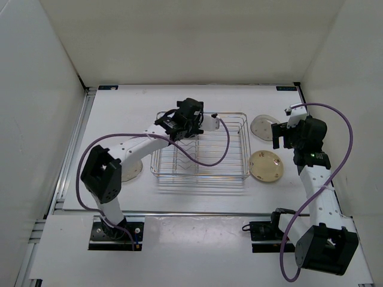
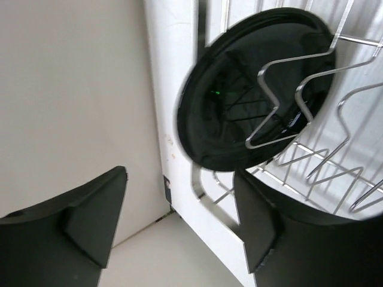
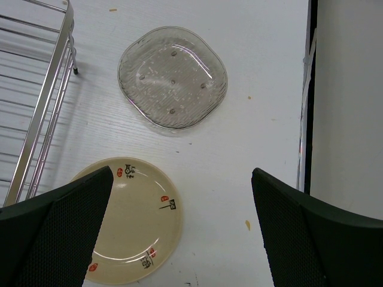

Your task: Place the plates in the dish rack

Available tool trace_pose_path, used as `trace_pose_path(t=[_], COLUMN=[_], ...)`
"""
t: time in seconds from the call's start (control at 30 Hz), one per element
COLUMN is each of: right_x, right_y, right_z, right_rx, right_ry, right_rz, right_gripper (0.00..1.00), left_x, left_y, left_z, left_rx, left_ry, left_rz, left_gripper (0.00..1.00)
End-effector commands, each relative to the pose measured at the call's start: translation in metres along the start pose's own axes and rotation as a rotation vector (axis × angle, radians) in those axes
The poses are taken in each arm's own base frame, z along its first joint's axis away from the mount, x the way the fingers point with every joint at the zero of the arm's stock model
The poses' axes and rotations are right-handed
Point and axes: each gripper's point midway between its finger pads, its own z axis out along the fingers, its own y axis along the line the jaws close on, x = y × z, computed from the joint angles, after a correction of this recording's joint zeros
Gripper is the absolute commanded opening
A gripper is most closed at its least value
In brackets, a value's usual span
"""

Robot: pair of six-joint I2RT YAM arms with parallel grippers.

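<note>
A glossy black plate (image 2: 239, 107) stands on edge between the zigzag prongs of the chrome dish rack (image 1: 230, 170), at its far left end. My left gripper (image 2: 179, 218) is open just behind that plate, with its fingers apart from it; from above, the left gripper (image 1: 190, 122) hangs over the rack's far left corner. A clear plate (image 3: 173, 78) and a cream plate with red marks (image 3: 134, 221) lie flat on the table to the right of the rack. My right gripper (image 3: 181, 200) hovers open above them, holding nothing. Another clear plate (image 1: 133, 171) lies left of the rack.
The rack's right wall (image 3: 42, 101) stands close to the cream plate (image 1: 266, 165). White enclosure walls ring the table, and its right edge (image 3: 304, 101) runs just beyond the clear plate (image 1: 264, 127). A purple cable (image 1: 209, 160) droops over the rack.
</note>
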Motion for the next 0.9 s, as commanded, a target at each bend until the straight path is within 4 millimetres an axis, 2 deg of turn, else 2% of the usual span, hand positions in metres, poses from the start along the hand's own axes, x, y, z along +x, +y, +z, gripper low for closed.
trace_pose_path(t=[0.0,0.07,0.13,0.2,0.23,0.27,0.3,0.33,0.4,0.43,0.47,0.5,0.53,0.57,0.6,0.63,0.73,0.8,0.83,0.87], right_x=[-0.004,-0.001,-0.001,-0.003,-0.002,-0.002,-0.003,-0.002,0.002,0.002,0.004,0.004,0.004,0.008,0.008,0.008,0.003,0.008,0.008,0.008], right_y=[-0.001,-0.002,-0.002,-0.009,-0.012,-0.012,-0.010,-0.013,-0.012,-0.012,-0.010,-0.010,-0.010,-0.008,-0.008,-0.008,-0.007,-0.006,-0.006,-0.006], right_z=[-0.001,0.001,0.001,-0.001,-0.001,-0.001,-0.001,-0.002,-0.001,-0.001,0.001,0.001,0.001,0.003,0.003,0.003,0.002,0.004,0.004,0.004], right_rx=[0.001,0.009,0.009,0.032,0.040,0.040,0.032,0.041,0.038,0.038,0.026,0.026,0.026,0.012,0.012,0.012,0.006,-0.001,-0.001,-0.001], right_ry=[-0.020,-0.008,-0.008,-0.010,-0.008,-0.008,-0.011,-0.009,0.000,0.000,0.005,0.005,0.005,0.019,0.019,0.019,0.007,0.026,0.026,0.026], right_rz=[0.012,0.014,0.014,0.017,0.021,0.021,0.021,0.026,0.028,0.028,0.029,0.029,0.029,0.033,0.033,0.033,0.031,0.035,0.035,0.035], right_gripper=[1.00,1.00,1.00,1.00,1.00,1.00,1.00,1.00,1.00,1.00,1.00,1.00,1.00,1.00,1.00,1.00,1.00,1.00,1.00,1.00], left_x=[-0.001,0.006,0.012,0.035,0.044,0.055,0.084,0.096,0.133,0.165,0.184,0.200,0.228,0.244,0.258,0.282,0.312,0.321,0.335,0.330], left_y=[0.058,0.066,0.065,0.082,0.084,0.092,0.105,0.108,0.102,0.101,0.077,0.063,0.052,0.021,0.004,-0.013,-0.064,-0.087,-0.103,-0.110], left_z=[-0.059,-0.073,-0.081,-0.102,-0.109,-0.117,-0.135,-0.142,-0.152,-0.168,-0.162,-0.163,-0.175,-0.168,-0.170,-0.176,-0.174,-0.170,-0.169,-0.165], left_rx=[-0.168,-0.196,-0.210,-0.270,-0.286,-0.314,-0.370,-0.387,-0.407,-0.441,-0.411,-0.405,-0.418,-0.381,-0.357,-0.334,-0.192,-0.125,-0.110,-0.063], left_ry=[-0.054,-0.062,-0.054,-0.039,-0.035,-0.030,-0.002,-0.023,-0.002,0.002,0.034,0.057,0.084,0.117,0.127,0.109,0.114,0.113,0.134,0.087], left_rz=[-0.149,-0.187,-0.226,-0.305,-0.355,-0.394,-0.458,-0.534,-0.634,-0.737,-0.786,-0.841,-0.914,-1.015,-1.079,-1.197,-1.424,-1.531,-1.617,-1.658], left_gripper=[0.85,0.87,0.91,0.92,0.92,0.95,0.95,0.97,0.99,0.99,0.99,0.99,0.99,0.99,0.99,0.99,0.98,0.95,0.95,0.93])
